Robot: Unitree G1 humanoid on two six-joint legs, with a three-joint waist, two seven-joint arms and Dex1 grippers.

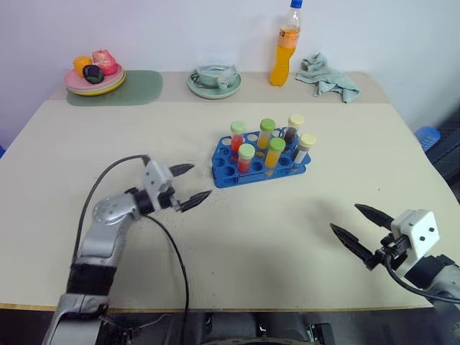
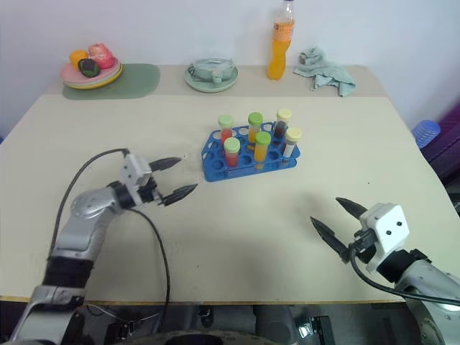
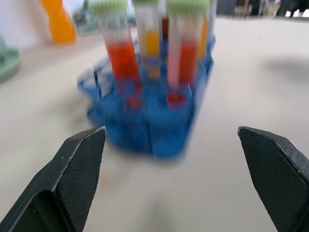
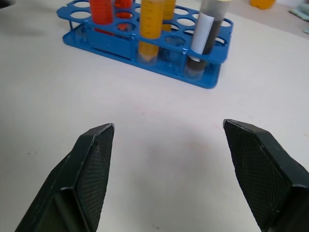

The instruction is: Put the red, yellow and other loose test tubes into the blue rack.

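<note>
We see six capped test tubes (image 1: 269, 147) standing upright in the blue plastic rack (image 1: 228, 172) mid-tabletop (image 1: 287, 230), at two o'clock from our nearer left gripper (image 1: 188, 185); right gripper (image 1: 363, 225) lies well apart. Both fingers gape wide, empty.

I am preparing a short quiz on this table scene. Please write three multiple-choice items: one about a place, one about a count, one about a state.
1. Where does the orange bottle stand?
A. at the far edge of the table, beside the crumpled cloth
B. inside the blue rack
C. on the pink plate

2. How many capped test tubes stand in the blue rack?
A. three
B. six
C. nine

3. What state is the left gripper in?
A. shut on a tube
B. open and empty
C. shut on the cloth

Answers:
1 A, the bottle rises next to the cloth by the wall.
2 B, four green caps and two pale yellow ones show.
3 B, its fingers stand apart, nothing between them.
</note>
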